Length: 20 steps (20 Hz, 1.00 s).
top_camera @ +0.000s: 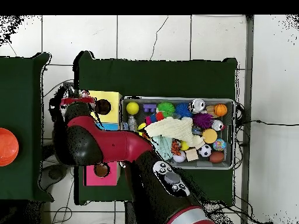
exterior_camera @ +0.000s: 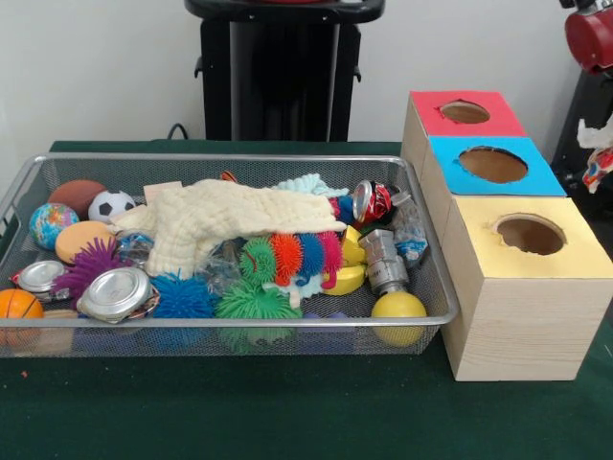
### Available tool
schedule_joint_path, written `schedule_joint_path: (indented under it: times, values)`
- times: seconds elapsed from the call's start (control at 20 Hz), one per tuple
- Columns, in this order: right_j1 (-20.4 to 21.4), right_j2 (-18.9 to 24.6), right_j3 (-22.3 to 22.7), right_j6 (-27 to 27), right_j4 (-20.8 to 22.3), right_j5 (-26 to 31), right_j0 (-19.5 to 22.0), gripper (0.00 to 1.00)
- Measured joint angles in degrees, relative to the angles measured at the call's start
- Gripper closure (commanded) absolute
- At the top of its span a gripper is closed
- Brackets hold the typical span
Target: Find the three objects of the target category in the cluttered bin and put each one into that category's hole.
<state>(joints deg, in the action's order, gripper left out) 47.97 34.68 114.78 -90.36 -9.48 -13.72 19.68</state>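
The wire bin (exterior_camera: 421, 244) sits on the green tabletop (exterior_camera: 287, 412), crowded with balls, spiky rubber toys, metal lids and a crushed can (exterior_camera: 372, 201), with a cream cloth (exterior_camera: 225, 220) draped across the middle. Beside it stand three wooden boxes with holes: red (exterior_camera: 465, 112), blue (exterior_camera: 492, 165) and yellow (exterior_camera: 530, 234). Which category is wanted is not shown; if balls, the yellow ball (exterior_camera: 398, 307) at the near corner by the boxes lies clear and looks light, smooth and likely to roll, so it is best gripped across its middle from above. The soccer ball (exterior_camera: 111, 204) and globe ball (exterior_camera: 50, 224) lie at the far end. The cloth is soft and may hide pieces beneath it; the spiky toys are squashy and could snag. No readable writing shows; the can's red print is too small to make out. In the overhead view the arm (top_camera: 102, 146) reaches over the boxes, and I cannot tell the end effector's state.
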Motion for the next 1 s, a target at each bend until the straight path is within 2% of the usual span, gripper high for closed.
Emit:
schedule_joint_path:
  times: [0.4, 0.7, 1.0]
  values:
    - [-1.35, 4.16, 1.33, 0.0, 0.39, -0.02, 3.42, 1.0]
    - [-4.79, 6.25, 1.59, 0.0, 2.7, -1.68, 5.68, 1.0]
    - [-8.75, 6.58, 2.58, 0.0, 5.57, -6.05, 6.21, 1.0]
